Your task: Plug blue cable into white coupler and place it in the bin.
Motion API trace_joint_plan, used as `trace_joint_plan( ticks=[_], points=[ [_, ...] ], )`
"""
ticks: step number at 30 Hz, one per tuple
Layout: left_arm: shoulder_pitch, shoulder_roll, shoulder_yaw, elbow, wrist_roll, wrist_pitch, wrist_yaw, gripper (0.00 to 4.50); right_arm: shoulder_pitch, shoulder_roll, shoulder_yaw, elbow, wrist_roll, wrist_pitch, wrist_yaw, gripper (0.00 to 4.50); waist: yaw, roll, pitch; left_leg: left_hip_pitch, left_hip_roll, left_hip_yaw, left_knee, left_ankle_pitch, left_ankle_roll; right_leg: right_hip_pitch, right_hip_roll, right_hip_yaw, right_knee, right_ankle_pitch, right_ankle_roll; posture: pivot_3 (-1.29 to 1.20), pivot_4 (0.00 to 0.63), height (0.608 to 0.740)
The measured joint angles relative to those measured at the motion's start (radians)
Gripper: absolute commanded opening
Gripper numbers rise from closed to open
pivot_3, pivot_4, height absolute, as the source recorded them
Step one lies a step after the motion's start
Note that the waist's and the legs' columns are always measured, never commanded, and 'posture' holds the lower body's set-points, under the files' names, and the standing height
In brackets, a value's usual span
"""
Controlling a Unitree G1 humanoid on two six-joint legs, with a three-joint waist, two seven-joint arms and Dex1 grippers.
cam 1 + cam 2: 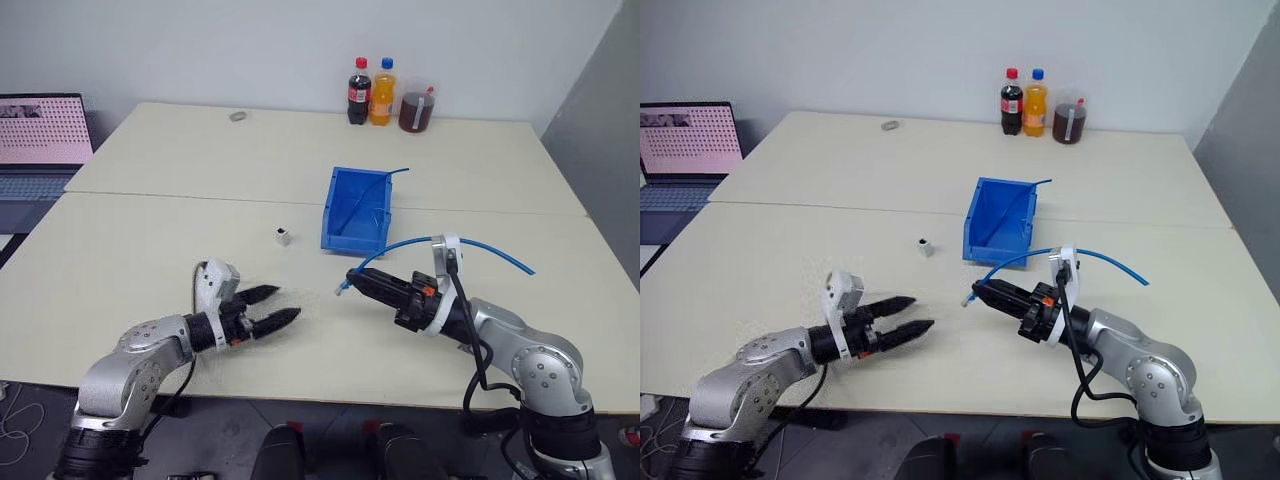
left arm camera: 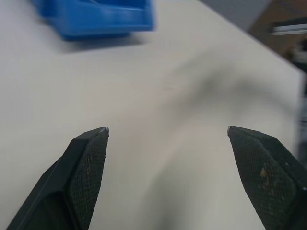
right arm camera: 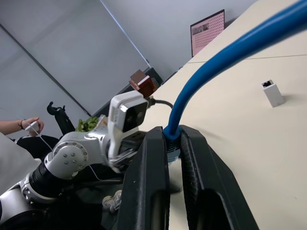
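Note:
My right gripper (image 1: 352, 277) is shut on the blue cable (image 1: 405, 244) close to its plug end, which sticks out past the fingertips above the table. The rest of the cable arcs back over my right wrist to the right. In the right wrist view the cable (image 3: 230, 52) is pinched between the fingers (image 3: 156, 158). The white coupler (image 1: 283, 237) stands alone on the table, beyond both grippers and just left of the bin (image 1: 335, 205). My left gripper (image 1: 288, 301) is open and empty, low over the table, pointing toward the right gripper with a gap between them.
A darker blue cable (image 1: 392, 173) pokes out of the bin's far corner. Two bottles (image 1: 370, 92) and a cup of dark drink (image 1: 417, 108) stand at the table's far edge. A laptop (image 1: 40, 130) sits far left. A person's hand (image 3: 24, 125) shows off the table.

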Motion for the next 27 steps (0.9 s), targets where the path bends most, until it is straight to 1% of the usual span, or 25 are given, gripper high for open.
trace_joint_plan(
  ticks=[3, 8, 11, 15, 16, 24, 27],
  points=[
    [-0.070, -0.014, 0.006, 0.114, 0.114, -0.103, 0.085, 4.13, -0.001, -0.001, 0.001, 0.007, -0.013, -0.009, 0.002, 0.07, 0.003, 0.000, 0.000, 0.000, 0.000, 0.000, 0.000, 0.000, 0.000, 0.000, 0.000, 0.000, 0.000, 0.000, 0.000, 0.00, 0.150, 0.740],
    [-0.214, -0.013, -0.041, 0.267, 0.222, -0.157, 0.100, 4.13, -0.008, -0.001, 0.005, 0.019, -0.032, -0.013, 0.003, 0.06, 0.004, 0.000, 0.000, -0.002, -0.001, 0.001, 0.000, 0.000, 0.000, -0.001, 0.001, 0.000, 0.000, 0.000, 0.000, 0.00, 0.150, 0.740],
    [-0.300, -0.018, -0.082, 0.379, 0.253, -0.161, 0.070, 4.13, -0.011, 0.000, 0.008, 0.025, -0.037, -0.016, 0.003, 0.06, 0.004, 0.000, 0.000, -0.002, 0.000, 0.000, 0.000, 0.000, 0.000, -0.001, 0.001, -0.001, 0.000, 0.000, 0.000, 0.00, 0.150, 0.740],
    [-0.427, -0.032, -0.147, 0.552, 0.311, -0.209, 0.003, 4.13, -0.014, 0.001, 0.018, 0.025, -0.046, -0.021, 0.002, 0.06, 0.004, 0.000, 0.000, -0.003, -0.001, 0.000, 0.000, 0.000, 0.000, -0.002, 0.001, -0.001, 0.000, 0.000, 0.000, 0.00, 0.150, 0.740],
    [-0.438, -0.035, -0.149, 0.570, 0.318, -0.218, 0.001, 4.13, -0.014, 0.001, 0.019, 0.025, -0.047, -0.021, 0.002, 0.06, 0.004, 0.000, 0.000, -0.003, -0.001, 0.000, 0.000, 0.000, 0.000, -0.002, 0.001, -0.001, 0.000, 0.000, 0.000, 0.00, 0.150, 0.740],
    [-0.646, -0.099, -0.167, 0.906, 0.410, -0.357, -0.011, 4.13, -0.005, 0.005, 0.021, 0.022, -0.066, -0.031, -0.005, 0.06, 0.005, -0.001, 0.000, -0.004, -0.001, 0.000, 0.000, 0.000, 0.000, -0.002, 0.001, -0.002, 0.000, 0.000, 0.000, 0.00, 0.150, 0.740],
    [-0.699, -0.126, -0.168, 1.000, 0.427, -0.396, -0.016, 4.13, -0.004, 0.005, 0.021, 0.022, -0.067, -0.032, -0.007, 0.06, 0.005, -0.001, 0.000, -0.004, -0.001, -0.001, 0.000, 0.000, 0.000, -0.002, 0.001, -0.002, 0.000, 0.001, -0.001, 0.00, 0.150, 0.740]
  ],
)
